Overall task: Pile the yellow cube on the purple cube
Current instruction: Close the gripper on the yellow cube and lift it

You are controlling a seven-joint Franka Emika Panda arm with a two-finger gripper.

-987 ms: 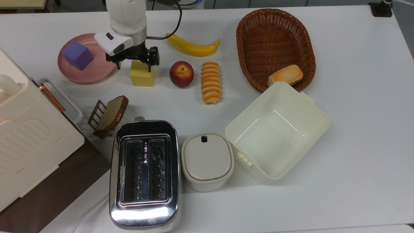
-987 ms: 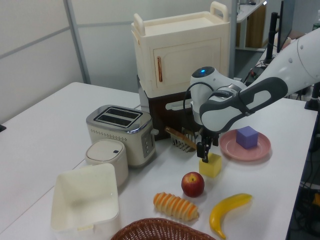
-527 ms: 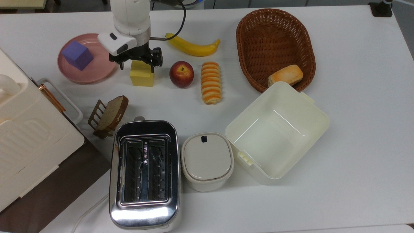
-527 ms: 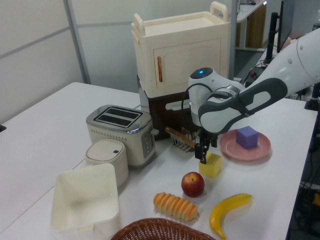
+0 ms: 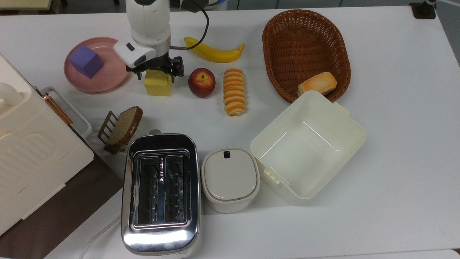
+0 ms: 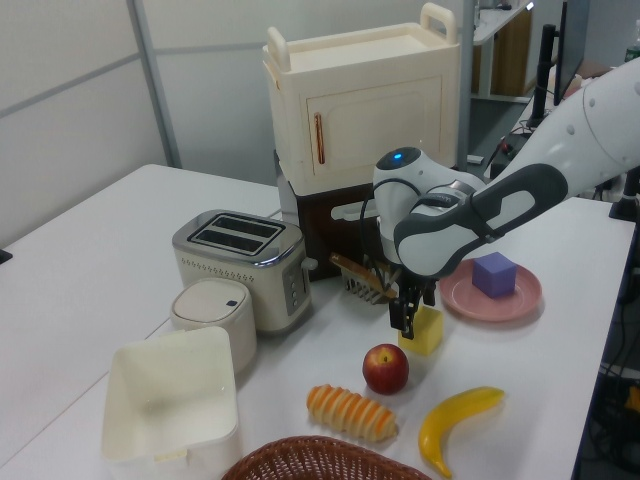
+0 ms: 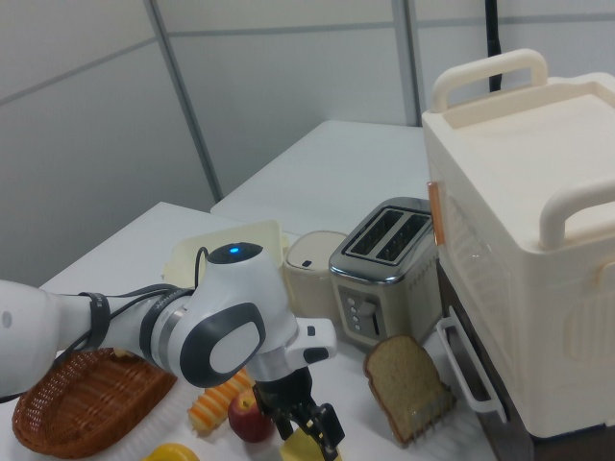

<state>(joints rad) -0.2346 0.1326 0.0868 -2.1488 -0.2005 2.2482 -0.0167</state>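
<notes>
Lowered since before, gripper (image 5: pixel 157 73) straddles yellow cube (image 5: pixel 157 85) with fingers apart, purple cube (image 5: pixel 86 61) well beside; looks light, rigid, matte — clamp flat opposite sides.

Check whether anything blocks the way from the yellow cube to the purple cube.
Nothing visible does. In the top view the yellow cube sits on the table under the open gripper, its fingers either side. The purple cube stands on the pink plate toward the top view's left, with bare table between them.
</notes>
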